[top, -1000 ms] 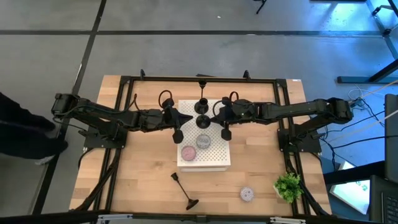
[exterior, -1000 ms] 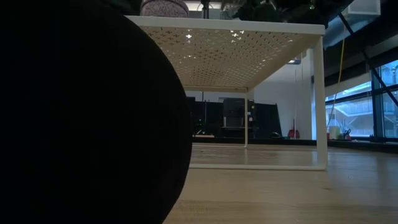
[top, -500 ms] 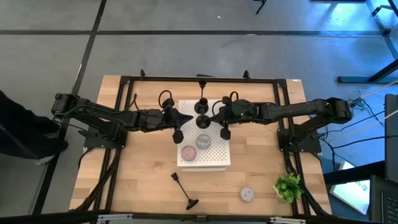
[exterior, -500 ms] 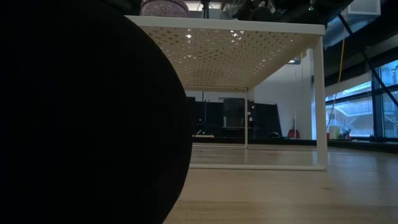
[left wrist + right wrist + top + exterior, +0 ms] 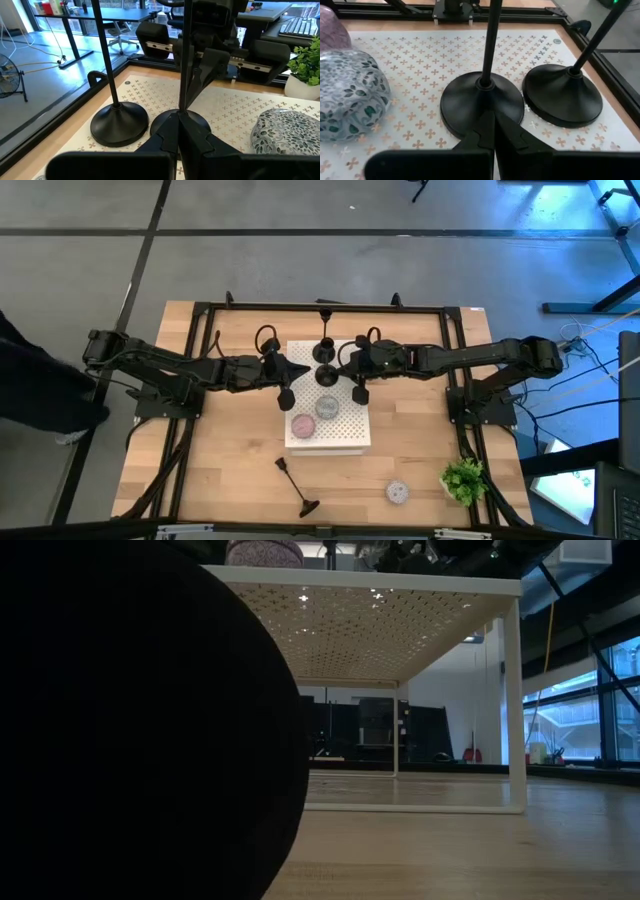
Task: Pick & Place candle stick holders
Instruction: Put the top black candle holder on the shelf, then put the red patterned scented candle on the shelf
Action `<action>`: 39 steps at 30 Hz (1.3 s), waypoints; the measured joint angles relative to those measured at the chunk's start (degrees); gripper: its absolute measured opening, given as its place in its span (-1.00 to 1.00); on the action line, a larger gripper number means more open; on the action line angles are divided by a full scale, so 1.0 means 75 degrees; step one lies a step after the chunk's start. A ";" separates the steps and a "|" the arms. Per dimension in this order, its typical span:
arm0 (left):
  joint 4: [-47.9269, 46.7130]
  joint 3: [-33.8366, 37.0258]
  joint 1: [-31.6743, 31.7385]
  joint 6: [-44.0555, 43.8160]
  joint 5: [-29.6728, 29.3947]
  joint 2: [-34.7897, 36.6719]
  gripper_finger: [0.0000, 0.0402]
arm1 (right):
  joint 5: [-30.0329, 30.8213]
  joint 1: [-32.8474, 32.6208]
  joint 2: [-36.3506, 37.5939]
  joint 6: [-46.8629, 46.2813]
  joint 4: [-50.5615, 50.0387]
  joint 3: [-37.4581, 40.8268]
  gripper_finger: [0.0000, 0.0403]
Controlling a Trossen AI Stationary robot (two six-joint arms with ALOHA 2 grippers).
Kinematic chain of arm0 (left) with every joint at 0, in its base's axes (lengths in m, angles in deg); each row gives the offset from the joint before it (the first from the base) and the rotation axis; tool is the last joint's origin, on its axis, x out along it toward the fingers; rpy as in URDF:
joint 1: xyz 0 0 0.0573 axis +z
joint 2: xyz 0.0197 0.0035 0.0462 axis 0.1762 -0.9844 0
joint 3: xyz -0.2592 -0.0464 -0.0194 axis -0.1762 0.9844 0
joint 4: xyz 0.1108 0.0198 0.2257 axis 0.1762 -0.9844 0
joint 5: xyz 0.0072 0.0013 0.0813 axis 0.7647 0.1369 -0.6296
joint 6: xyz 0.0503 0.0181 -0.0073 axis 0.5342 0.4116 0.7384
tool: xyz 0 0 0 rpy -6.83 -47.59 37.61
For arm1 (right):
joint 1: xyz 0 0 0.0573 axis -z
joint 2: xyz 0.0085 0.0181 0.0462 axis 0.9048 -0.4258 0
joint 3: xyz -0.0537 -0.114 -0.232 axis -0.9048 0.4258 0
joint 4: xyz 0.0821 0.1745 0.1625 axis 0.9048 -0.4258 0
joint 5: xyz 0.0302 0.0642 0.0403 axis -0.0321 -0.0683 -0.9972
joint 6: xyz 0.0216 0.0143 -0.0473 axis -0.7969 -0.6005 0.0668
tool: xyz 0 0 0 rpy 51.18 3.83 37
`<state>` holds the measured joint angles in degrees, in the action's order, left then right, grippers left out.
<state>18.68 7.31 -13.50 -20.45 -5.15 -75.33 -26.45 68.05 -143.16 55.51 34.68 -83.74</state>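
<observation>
Both grippers are seen closed, empty, over the white board [image 5: 345, 435]: left gripper [image 5: 300, 367] and right gripper [image 5: 340, 363] flank two upright black holders [image 5: 326, 364].

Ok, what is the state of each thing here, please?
left gripper: jaws shut, beside a holder's base
right gripper: jaws shut, beside the same base
first black holder: upright on the white board
second black holder: upright on the board
third black holder: lying on the table
grey puck: flat on the board
pink puck: flat on the board
lavender puck: flat on the table
</observation>
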 joint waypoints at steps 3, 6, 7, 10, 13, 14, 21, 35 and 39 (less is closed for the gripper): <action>0.0000 0.0000 0.0001 0.0001 0.0000 0.0000 -0.99 | -0.0024 -0.0050 -0.0175 0.0002 -0.0068 -0.0140 -1.00; 0.0002 0.0000 0.0000 0.0001 0.0047 0.0000 -0.99 | 0.0001 -0.0066 -0.0279 0.0002 -0.0129 -0.0233 -1.00; -0.0003 0.0000 -0.0007 0.0001 0.0050 0.0000 -0.99 | 0.0034 -0.0066 -0.0288 0.0002 -0.0134 -0.0237 -1.00; 0.0001 0.0000 -0.0055 0.0029 0.0044 -0.0002 -0.99 | 0.0207 -0.0072 -0.0251 0.0002 -0.0190 -0.0240 -1.00; -0.0067 0.0000 -0.0095 0.0012 0.0054 -0.0003 -0.99 | 0.0263 -0.0077 -0.0234 0.0006 -0.0231 -0.0237 -1.00; -0.0153 0.0000 -0.0097 -0.0039 0.0059 -0.0003 -0.99 | 0.0285 -0.0083 -0.0224 0.0012 -0.0238 -0.0237 -1.00; -0.0522 0.0000 -0.0032 -0.0201 0.0321 -0.0003 -0.99 | 0.0483 -0.0086 -0.0137 0.0090 -0.0414 -0.0285 -1.00; -0.0909 0.0001 0.0134 -0.0432 0.0410 -0.0003 -0.99 | 0.1092 -0.0385 0.0016 0.0015 -0.1334 -0.0663 -1.00; -0.1011 0.0000 0.0233 -0.0490 0.0492 -0.0003 -0.99 | 0.1481 -0.0445 0.0334 -0.0151 -0.1687 -0.0666 -1.00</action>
<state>11.10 7.31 -11.76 -24.12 -1.46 -75.35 -15.34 64.72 -140.65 54.37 22.03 -88.73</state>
